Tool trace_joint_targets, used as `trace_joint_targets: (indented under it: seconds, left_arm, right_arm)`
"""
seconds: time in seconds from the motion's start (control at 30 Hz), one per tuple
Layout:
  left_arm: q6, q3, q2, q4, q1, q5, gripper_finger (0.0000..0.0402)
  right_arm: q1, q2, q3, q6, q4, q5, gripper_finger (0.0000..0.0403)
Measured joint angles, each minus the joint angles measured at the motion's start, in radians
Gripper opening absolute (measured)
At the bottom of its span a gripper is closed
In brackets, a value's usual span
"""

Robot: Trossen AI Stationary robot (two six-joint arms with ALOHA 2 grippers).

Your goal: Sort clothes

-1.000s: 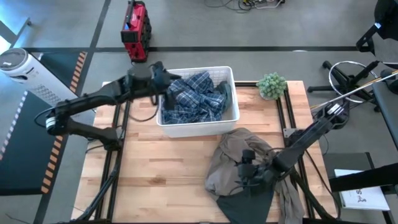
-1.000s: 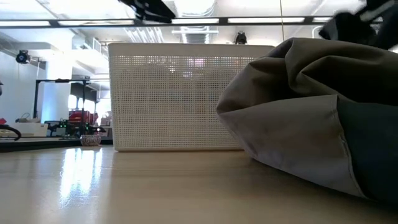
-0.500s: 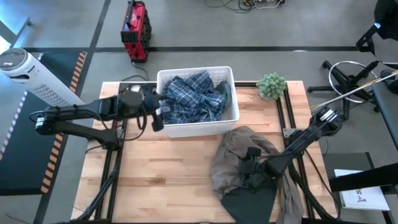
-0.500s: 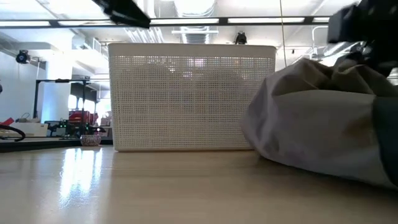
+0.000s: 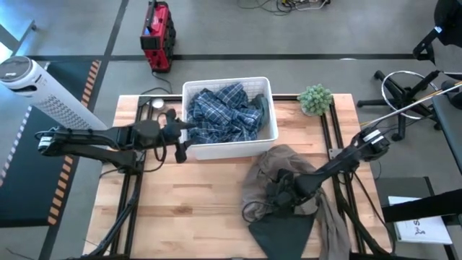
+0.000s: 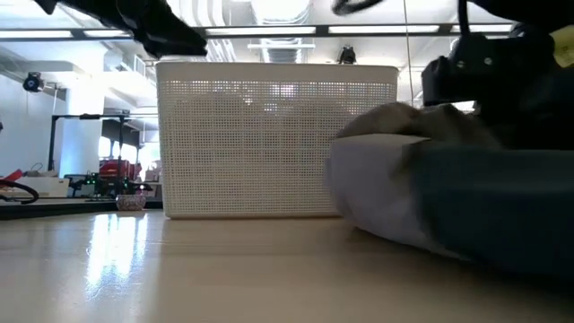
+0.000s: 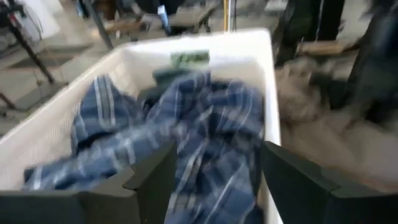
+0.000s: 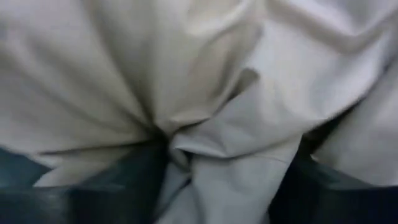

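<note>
The right gripper (image 5: 278,196) is buried in the taupe garment (image 5: 278,170) at the near right of the table (image 5: 195,202), its fingers closing on a fold of that cloth; the dark grey-green tee (image 5: 281,232) lies just nearer than it, partly under the taupe heap. Farther off, the left gripper (image 5: 182,135) hangs just outside the left wall of the white bin (image 5: 229,149), fingers spread and holding nothing. Just beyond those fingers, the blue-white plaid shirt (image 5: 224,114) lies crumpled inside the bin.

Both arms (image 5: 94,136) dark, slim — black cabling, broad matte fingers (image 7: 146,180).
</note>
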Motion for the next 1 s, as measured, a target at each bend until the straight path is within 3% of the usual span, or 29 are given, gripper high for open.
trace_joint_targets:
  seconds: [0.13,0.2,0.5,0.77,1.0]
  left_arm:
    - [0.0,0.002,-0.034,0.035,-0.035,0.0,0.0206]
    - [0.008,0.002,-0.051,0.052,-0.06,0.002,0.0199]
    - [0.047,-0.058,-0.131,0.183,-0.157,-0.009,0.0177]
    - [0.038,-0.158,-0.192,0.288,-0.164,-0.014,0.0164]
    - [0.038,-0.238,-0.232,0.395,-0.164,-0.014,0.016]
  right_arm:
    - [-0.007,-0.008,-0.004,-0.03,0.033,-0.038,0.0061]
    - [-0.008,-0.009,-0.005,-0.043,0.05,-0.054,0.002]
    - [0.002,-0.008,0.175,-0.12,-0.024,-0.092,0.0001]
    - [0.007,-0.011,0.499,-0.253,-0.277,0.026,0.0]
    - [0.003,-0.012,0.779,-0.333,-0.522,0.204,0.0]
